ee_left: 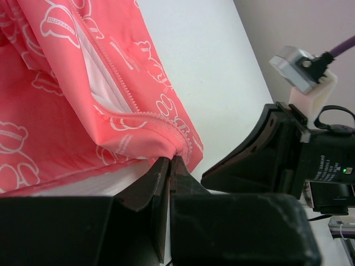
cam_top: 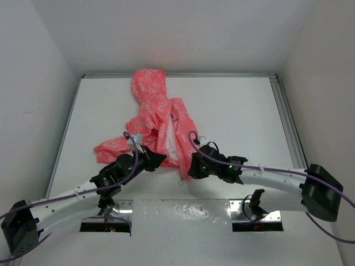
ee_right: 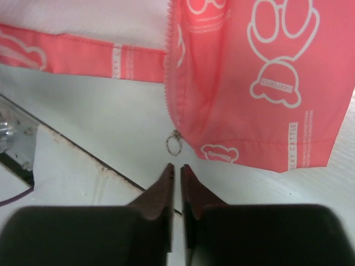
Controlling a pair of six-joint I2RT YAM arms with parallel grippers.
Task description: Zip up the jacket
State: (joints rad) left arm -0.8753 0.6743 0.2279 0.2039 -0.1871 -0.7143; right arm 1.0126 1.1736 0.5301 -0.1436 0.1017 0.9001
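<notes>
Jacket [cam_top: 158,119] is lying mid-frame on the surface [cam_top: 238,111], zipper running top to bottom. Left gripper [ee_left: 168,160] is pinching its bottom hem. Right gripper [ee_right: 176,168], nearly closed and empty, is pointing at the zipper ring [ee_right: 173,145] just above its tips.

Both arms are white tubes dotted with small dark screws, the left arm [cam_top: 61,202] and right arm [cam_top: 274,176] alike; each runs back to a boxy black joint [cam_top: 321,192]; a thin purple cable [ee_left: 342,45] trails along each; the wrists are black housings with tiny green lights [ee_left: 345,170] and fine white lettering; a silver camera block [ee_left: 299,69] sits on a white bracket [ee_left: 319,91]; the left gripper [ee_left: 169,159] and right gripper [ee_right: 176,166] have dark, brown-tinged fingers [ee_right: 162,188], flat-faced and tapering to thin tips, rising from blocky black bodies.
</notes>
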